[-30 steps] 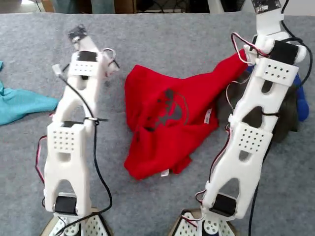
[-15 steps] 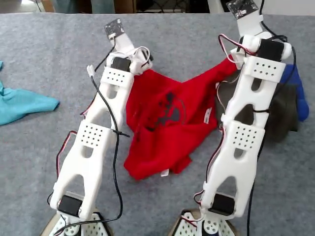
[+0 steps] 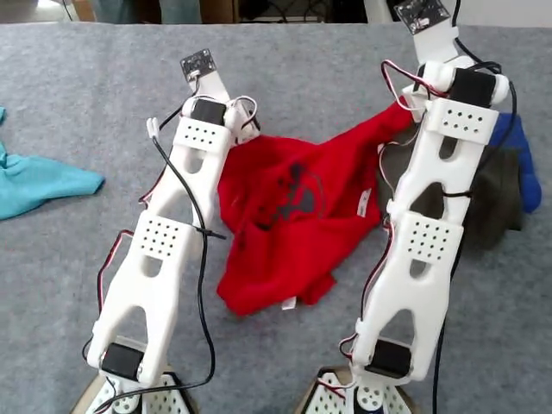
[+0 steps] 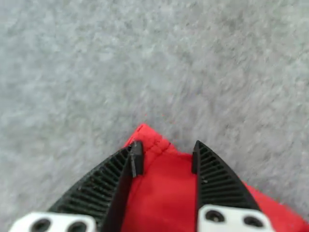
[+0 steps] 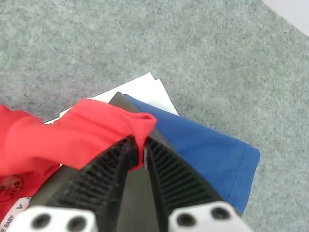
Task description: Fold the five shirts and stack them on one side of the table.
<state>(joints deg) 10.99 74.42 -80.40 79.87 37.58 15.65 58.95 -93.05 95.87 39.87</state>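
My left claw (image 4: 166, 151) released, astride a corner of the crumpled red shirt (image 3: 293, 216), my right claw (image 5: 139, 145) clenched on its other end above a blue shirt (image 5: 203, 150), grey felt worktop (image 3: 69, 95), teal shirt (image 3: 39, 181) at its edge

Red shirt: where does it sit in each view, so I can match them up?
High view: red shirt crumpled mid-table between the two arms.
Left wrist view: its corner lies inside the open left gripper.
Right wrist view: a fold is pinched in the right gripper, over the blue shirt.
Shared landmark: the grey table cover.
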